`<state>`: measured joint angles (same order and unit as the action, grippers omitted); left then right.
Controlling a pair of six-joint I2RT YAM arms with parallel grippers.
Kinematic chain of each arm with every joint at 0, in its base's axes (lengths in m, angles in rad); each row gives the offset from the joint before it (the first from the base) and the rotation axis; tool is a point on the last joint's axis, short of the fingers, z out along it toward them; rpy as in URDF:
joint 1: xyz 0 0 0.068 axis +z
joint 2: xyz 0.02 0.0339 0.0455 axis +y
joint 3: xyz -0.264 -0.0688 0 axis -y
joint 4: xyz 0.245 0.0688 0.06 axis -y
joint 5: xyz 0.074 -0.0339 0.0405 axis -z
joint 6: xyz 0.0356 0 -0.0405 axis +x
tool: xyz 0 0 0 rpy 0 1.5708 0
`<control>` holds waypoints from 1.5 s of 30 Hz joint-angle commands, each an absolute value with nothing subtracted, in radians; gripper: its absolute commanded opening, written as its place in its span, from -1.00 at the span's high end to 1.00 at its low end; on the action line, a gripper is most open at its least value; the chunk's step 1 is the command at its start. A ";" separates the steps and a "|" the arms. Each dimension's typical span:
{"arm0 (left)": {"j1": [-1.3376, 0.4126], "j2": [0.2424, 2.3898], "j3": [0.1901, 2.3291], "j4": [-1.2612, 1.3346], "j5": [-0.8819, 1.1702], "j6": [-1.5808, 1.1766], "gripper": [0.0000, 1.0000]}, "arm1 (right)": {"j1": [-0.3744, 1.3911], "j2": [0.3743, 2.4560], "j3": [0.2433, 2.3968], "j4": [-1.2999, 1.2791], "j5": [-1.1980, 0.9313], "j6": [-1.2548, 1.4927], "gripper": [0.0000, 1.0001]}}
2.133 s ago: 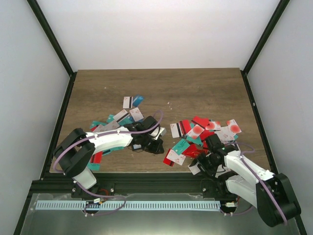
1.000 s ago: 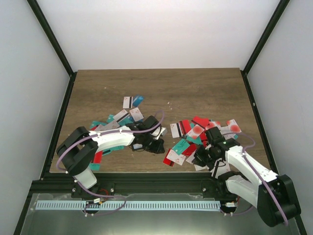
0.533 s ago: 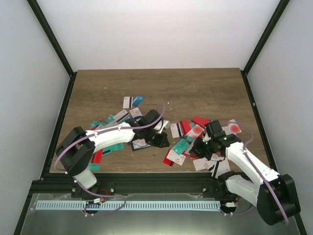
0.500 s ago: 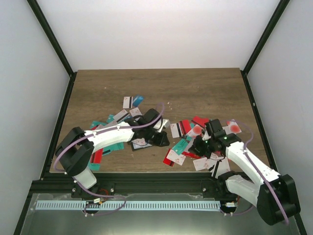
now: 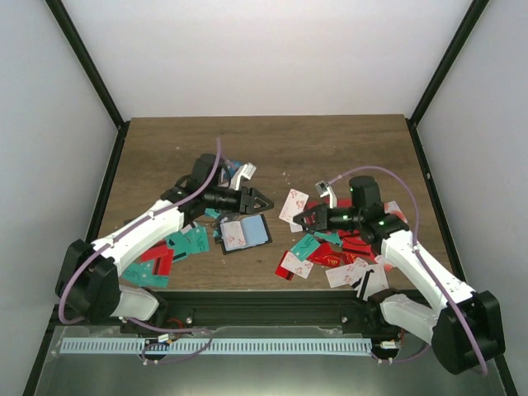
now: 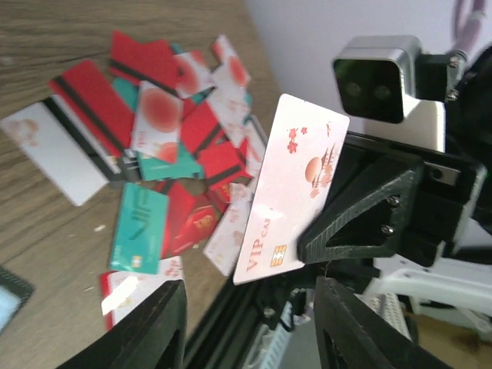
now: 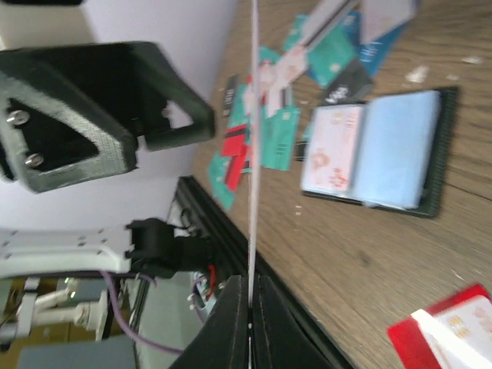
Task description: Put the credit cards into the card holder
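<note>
The card holder (image 5: 244, 233) lies open on the table, showing pale blue sleeves and a white-pink card in its left half; the right wrist view has the card holder (image 7: 377, 150) too. My right gripper (image 5: 307, 219) is shut on a white VIP credit card (image 5: 293, 206), held upright above the table, and seen edge-on as a thin line (image 7: 252, 154) between my right gripper's (image 7: 250, 288) jaws. My left gripper (image 5: 262, 200) hovers facing it, open and empty. In the left wrist view, that card (image 6: 296, 188) stands beyond my left gripper (image 6: 250, 323).
A heap of red, teal and white credit cards (image 5: 351, 247) lies at the right, and also appears as a heap (image 6: 177, 123) in the left wrist view. More cards (image 5: 177, 243) are spread at the left under the left arm. The table's near rail (image 5: 264, 297) runs close by.
Both arms rose off the table. My left gripper let go of the card holder and opened; the holder now lies open. My right gripper lifted the white card toward the middle.
</note>
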<state>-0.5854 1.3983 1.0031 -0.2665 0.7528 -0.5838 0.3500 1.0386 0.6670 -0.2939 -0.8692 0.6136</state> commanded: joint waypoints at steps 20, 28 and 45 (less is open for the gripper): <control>-0.607 1.336 0.917 0.188 1.076 -0.842 0.41 | 0.353 1.036 0.738 -0.069 -1.321 0.573 0.99; -0.637 1.330 0.904 0.192 1.020 -0.853 0.92 | 0.360 1.017 0.736 -0.110 -1.330 0.551 0.98; -0.463 1.219 0.741 -0.272 0.785 -0.707 0.92 | 0.361 1.130 0.728 -0.241 -0.968 0.560 -0.52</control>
<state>-0.5259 1.2423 0.7563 -0.0608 0.8371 -0.8108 0.3569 1.0725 0.7116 -0.2264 -1.0603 0.5465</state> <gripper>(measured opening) 0.040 0.762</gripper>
